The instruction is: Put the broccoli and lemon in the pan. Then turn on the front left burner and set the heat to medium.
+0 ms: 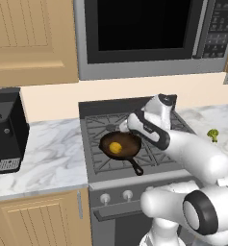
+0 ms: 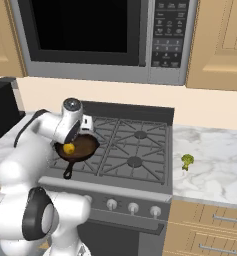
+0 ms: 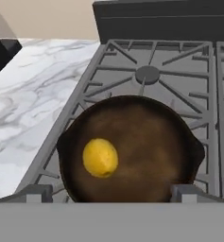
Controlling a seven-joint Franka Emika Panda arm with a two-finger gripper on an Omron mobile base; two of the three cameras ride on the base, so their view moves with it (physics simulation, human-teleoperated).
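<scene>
On the stove's front left grate, in the left base view, your pan (image 1: 121, 146) already holds the lemon (image 1: 115, 147), and the gripper (image 1: 125, 126) hangs just above the pan's far rim at about one o'clock from the fruit. The broccoli (image 1: 212, 135) sits well apart on the counter (image 1: 48, 153), at three o'clock from the gripper, beyond the stove. Swing across too low and, as I judge it, the arm could clip the pan handle and shove the pan off the burner.

In the right base view, the gripper (image 2: 83, 125) sits over the pan (image 2: 80, 147), lemon (image 2: 69, 148) at seven o'clock below it, broccoli (image 2: 187, 160) far off near four o'clock.

In the hand view, you see the fingertips (image 3: 39, 193) spread wide, pinching nothing, straddling the pan (image 3: 151, 137); the lemon (image 3: 100, 158) lies between them, toward the left tip. The broccoli's bumpy top may slip if you close off-centre.
</scene>
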